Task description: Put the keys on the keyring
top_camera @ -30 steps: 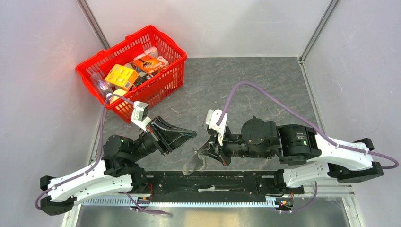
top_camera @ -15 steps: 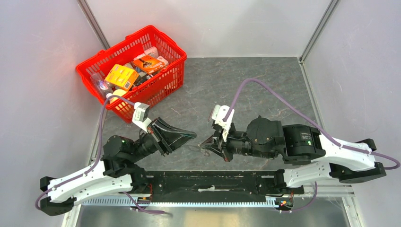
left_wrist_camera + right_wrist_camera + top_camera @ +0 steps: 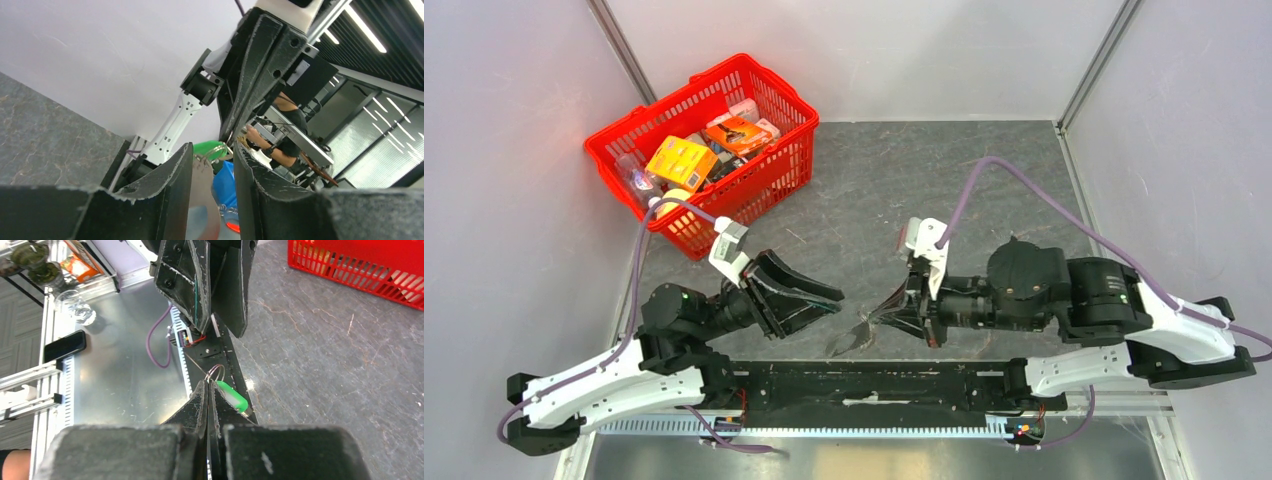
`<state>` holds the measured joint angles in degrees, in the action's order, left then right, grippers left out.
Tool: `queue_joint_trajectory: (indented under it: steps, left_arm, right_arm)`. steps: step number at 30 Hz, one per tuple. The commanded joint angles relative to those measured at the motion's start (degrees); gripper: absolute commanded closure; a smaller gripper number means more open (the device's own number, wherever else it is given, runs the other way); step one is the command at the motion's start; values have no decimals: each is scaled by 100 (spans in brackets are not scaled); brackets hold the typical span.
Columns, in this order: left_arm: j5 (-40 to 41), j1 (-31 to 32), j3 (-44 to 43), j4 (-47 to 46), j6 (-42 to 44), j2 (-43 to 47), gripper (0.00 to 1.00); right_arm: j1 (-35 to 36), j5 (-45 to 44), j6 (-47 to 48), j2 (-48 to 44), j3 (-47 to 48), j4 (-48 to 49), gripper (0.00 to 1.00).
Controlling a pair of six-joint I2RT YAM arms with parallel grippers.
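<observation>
My right gripper is shut on a thin wire keyring that sticks out past its tips. The green-headed key hangs on the ring beside the right finger. In the top view the bundle hangs as a dark shape below the right fingertips, high above the table. My left gripper is open and points at the right gripper from the left. In the left wrist view the ring, the green head and a blurred silvery blade show in the gap between its fingers, unclamped.
A red basket full of small packages stands at the back left. A black rail runs along the near edge between the arm bases. A phone and a glass lie on the metal shelf beyond it.
My right arm has drawn back to the right with the ring and key. My left gripper has shifted slightly toward the near edge.
</observation>
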<state>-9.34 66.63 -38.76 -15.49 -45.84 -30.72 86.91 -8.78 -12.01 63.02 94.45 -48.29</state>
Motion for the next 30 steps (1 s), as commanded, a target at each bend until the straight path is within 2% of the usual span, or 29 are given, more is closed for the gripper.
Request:
queue_joint_trajectory:
  steps: [1,16,20,30]
  left_arm:
    - [-505,-10,-353,-16,388,13,57]
    - [-2268,-9,-1123,-251,781,-884,48]
    - [-2555,-8,-1169,-455,799,-942,41]
    - [-2928,-10,-1160,-1080,580,-1188,40]
  right_arm:
    - [36,445,-215,-219,356,-1,100]
    - [37,1377,-554,107,1059,-350,100]
    - [36,1515,-577,196,1175,-361,100]
    - [36,1496,-633,393,1521,-453,100]
